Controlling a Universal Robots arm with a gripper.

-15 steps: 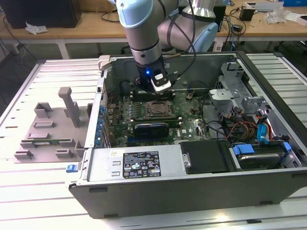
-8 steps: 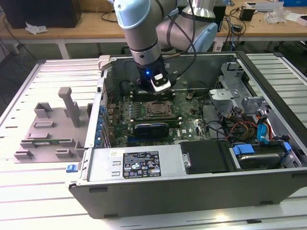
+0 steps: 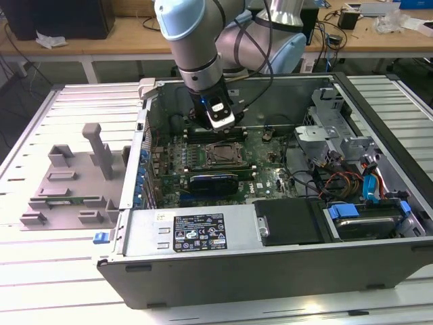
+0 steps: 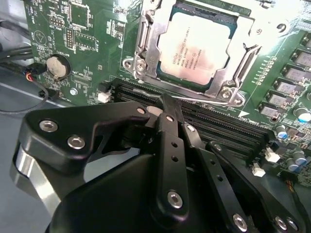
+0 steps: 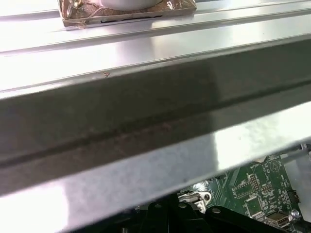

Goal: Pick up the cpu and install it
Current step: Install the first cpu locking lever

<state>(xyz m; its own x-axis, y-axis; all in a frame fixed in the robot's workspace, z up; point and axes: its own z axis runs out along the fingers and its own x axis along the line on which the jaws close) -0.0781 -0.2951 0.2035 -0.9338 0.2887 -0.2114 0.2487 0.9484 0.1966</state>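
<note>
Observed from beside the pale slatted metal desk [image 3: 54,284]: the open grey tower computer case [image 3: 270,271] lies on its side, with the robot arm reaching into it from above.

**Task item.** The cpu [image 4: 197,46], a small flat square chip with a silver-grey top and thin greenish rim, sits inside the larger metal-edged socket frame [image 4: 146,46] on the green motherboard [image 4: 92,43]. It is not in the arm's grasp.

**Pincer.** In the second wrist view the black pincer [image 4: 165,103] hangs over the black memory slots [image 4: 228,128], just beside the socket's near edge. Its fingers [image 4: 170,141] appear drawn together with nothing between them. In the exterior view the pincer [image 3: 222,124] stands above the board, just behind the socket.

**Progress.** By my judgement the pick-up and placement are done, since the chip looks level within the frame. Whether the frame is clamped down is not confirmed.

**Obscured or unclear.**
- The thin wire retention lever [image 4: 194,95] lies along the socket's near edge; I cannot tell whether it is latched.
- The socket's far side is cut off in the second wrist view.
- A broad grey metal rail [image 5: 146,121] blocks most of the first wrist view, leaving a corner of the board.
- The long black expansion card [image 3: 213,181] and the grey plastic parts fixture [image 3: 74,183] appear uninvolved.
</note>
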